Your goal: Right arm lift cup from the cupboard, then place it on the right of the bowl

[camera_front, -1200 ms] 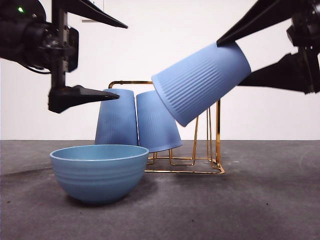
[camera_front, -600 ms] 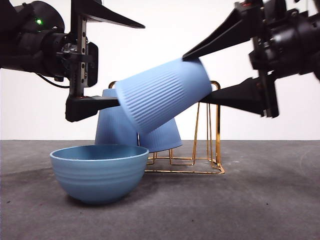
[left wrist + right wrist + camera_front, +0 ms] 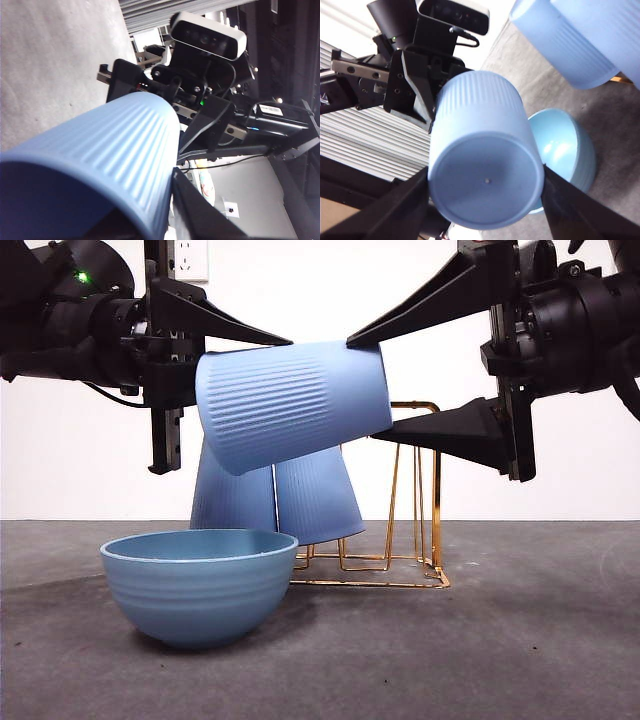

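Above and left of the bowl (image 3: 198,585), the left end effector (image 3: 262,390) has closed in on the cup's mouth since half a second ago. One jaw lies along the ribbed top, the other is hidden, so its grip cannot be told. The cup (image 3: 290,400) hangs above the bowl, clear of it, and is now nearly level where it earlier tilted mouth-down. Behind the bowl, two more cups (image 3: 232,495) stay inverted on the cupboard (image 3: 435,490). Above and right of the bowl, the right end effector (image 3: 362,390) still clamps the cup's base end, one jaw above and one below. The bowl sits unmoved on the worktop (image 3: 520,640).
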### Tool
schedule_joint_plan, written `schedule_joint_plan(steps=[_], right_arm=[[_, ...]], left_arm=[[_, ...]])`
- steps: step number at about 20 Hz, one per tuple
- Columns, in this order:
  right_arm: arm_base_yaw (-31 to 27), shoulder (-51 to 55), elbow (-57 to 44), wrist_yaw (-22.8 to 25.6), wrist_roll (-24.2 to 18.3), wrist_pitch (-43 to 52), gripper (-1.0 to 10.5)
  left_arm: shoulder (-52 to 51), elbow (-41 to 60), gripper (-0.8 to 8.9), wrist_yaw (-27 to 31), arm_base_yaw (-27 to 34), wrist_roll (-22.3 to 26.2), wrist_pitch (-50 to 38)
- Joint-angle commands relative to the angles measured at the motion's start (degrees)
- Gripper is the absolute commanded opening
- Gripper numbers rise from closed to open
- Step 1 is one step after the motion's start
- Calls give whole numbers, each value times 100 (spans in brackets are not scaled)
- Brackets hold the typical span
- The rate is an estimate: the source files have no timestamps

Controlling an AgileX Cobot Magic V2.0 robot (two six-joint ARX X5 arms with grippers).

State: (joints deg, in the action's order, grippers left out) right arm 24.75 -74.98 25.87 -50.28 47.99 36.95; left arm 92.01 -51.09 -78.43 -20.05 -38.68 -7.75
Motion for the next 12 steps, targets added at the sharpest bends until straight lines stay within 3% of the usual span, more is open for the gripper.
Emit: schedule_joint_plan(steps=[1, 4, 8, 12], right_arm=[[39, -66, 28, 70, 33, 35, 278], [33, -4, 28, 52, 70, 20, 529], [-153, 450, 52, 63, 48, -485, 528], [-492, 1342, 271, 393, -634, -2358, 527]], left_arm=[[111, -92, 6, 37, -59, -66, 0], [105, -109, 7, -118, -59, -315, -46], [96, -343, 8, -118, -72, -518, -87], [96, -514, 10, 232, -208, -960, -70]])
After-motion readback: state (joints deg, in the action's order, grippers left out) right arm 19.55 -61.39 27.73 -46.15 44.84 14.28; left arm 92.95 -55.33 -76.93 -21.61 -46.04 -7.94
